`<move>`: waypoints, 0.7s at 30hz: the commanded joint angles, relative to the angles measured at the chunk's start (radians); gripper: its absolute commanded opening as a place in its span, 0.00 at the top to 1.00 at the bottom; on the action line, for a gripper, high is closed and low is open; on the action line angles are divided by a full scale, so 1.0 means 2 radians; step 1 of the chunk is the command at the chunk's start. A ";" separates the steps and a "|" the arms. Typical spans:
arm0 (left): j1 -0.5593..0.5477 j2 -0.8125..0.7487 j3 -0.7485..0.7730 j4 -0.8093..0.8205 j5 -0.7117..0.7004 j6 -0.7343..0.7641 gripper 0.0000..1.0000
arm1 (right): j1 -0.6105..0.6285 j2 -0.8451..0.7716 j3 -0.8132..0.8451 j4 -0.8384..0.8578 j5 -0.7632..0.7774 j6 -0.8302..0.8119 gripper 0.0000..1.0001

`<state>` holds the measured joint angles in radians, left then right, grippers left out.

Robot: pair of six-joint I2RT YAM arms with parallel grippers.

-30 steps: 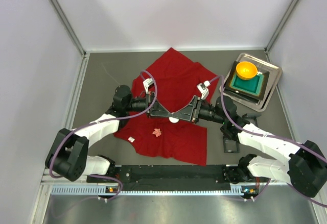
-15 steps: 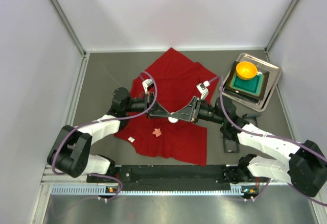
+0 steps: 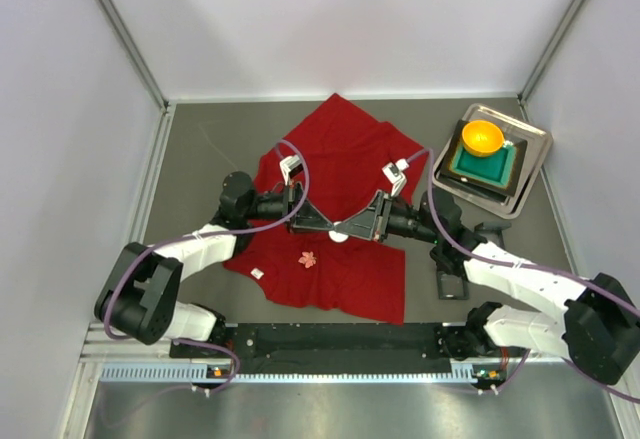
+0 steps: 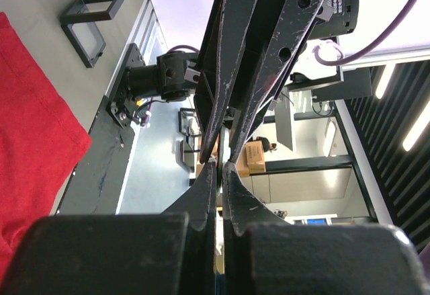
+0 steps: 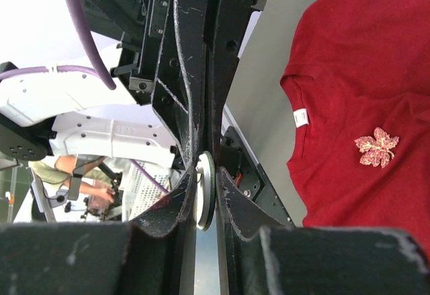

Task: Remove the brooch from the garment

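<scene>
The garment (image 3: 345, 159), a bright red shirt, lies flat mid-table. The brooch (image 3: 307, 258), a tiny pale pink leaf, sits on its near part, apart from both grippers; the right wrist view shows the brooch (image 5: 376, 148) on the garment (image 5: 376, 53). Above the shirt the two grippers meet tip to tip. My right gripper (image 3: 348, 231) (image 5: 208, 174) is shut on a small white disc (image 5: 203, 197) with a green rim, seen from above as a white spot (image 3: 341, 236). My left gripper (image 3: 333, 229) (image 4: 219, 167) is shut, its tips against the right one's.
A small white fabric tag (image 3: 257, 273) (image 5: 301, 117) lies at the shirt's collar. At the back right, a metal tray (image 3: 535, 149) carries a green block (image 3: 487, 164) and an orange bowl (image 3: 482, 137). A small black frame (image 3: 450, 284) stands right of the shirt.
My right gripper's jaws have closed in on the white disc. Both arms stay almost in place, tips together above the shirt. The brooch has not moved.
</scene>
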<state>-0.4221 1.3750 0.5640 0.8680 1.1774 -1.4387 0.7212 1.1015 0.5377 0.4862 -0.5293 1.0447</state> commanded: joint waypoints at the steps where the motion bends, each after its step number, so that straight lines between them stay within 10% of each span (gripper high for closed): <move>1: 0.000 0.007 0.007 0.042 -0.004 -0.011 1.00 | 0.014 0.014 0.009 -0.002 -0.045 -0.049 1.00; 21: -0.001 0.007 0.003 0.049 -0.004 -0.035 1.00 | 0.034 0.015 0.029 -0.024 -0.018 -0.114 1.00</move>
<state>-0.4110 1.4055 0.5621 0.8745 1.2556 -1.4448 0.7261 1.1526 0.5583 0.4931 -0.6109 0.9241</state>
